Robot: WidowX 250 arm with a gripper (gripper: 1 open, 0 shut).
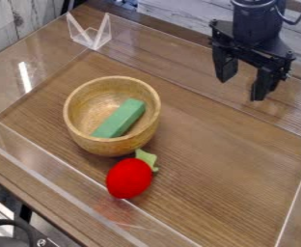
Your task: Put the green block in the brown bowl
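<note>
Green block [123,120], a small flat rectangular bar of matte mint green, lying inside the round light-brown wooden bowl [78,129]. Long axis running diagonally, one end low toward the near left of the bowl's floor, the other raised toward the far right and resting against the inner wall just under the rim. Broad face up, edges crisp and square.

Nearest the camera: a clear acrylic wall [57,189] edging the wood-grain tabletop [231,174], glossy and catching pale reflections. Just behind it, a red strawberry-like toy [130,178], rounded and smooth, with a small green leaf at its upper right, sitting close to the bowl's near right side but apart from it.

Bowl itself thick-rimmed, with a lighter, mottled interior and visible grain, set left of centre on the dark-streaked wood surface.

Farther back at right: the black robot gripper [246,81], pointing downward, hard-edged and matte, fingers spread wide with nothing between them, hovering above the table well apart from the bowl.

At the far left corner: a small clear folded plastic stand [89,33], V-shaped, upright on the table's back edge.
</note>
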